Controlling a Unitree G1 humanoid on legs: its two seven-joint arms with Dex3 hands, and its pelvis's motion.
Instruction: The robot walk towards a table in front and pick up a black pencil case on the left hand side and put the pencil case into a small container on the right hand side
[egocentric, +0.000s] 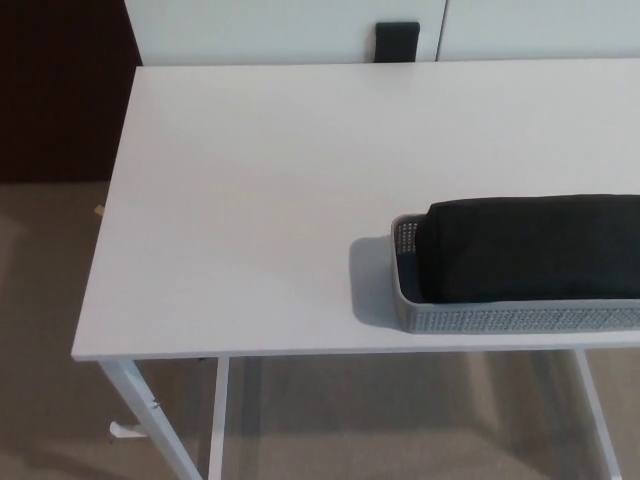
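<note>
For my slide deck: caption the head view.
Black pencil case lying in the grey container at the white table's right front edge; no robot hand in view.
</note>
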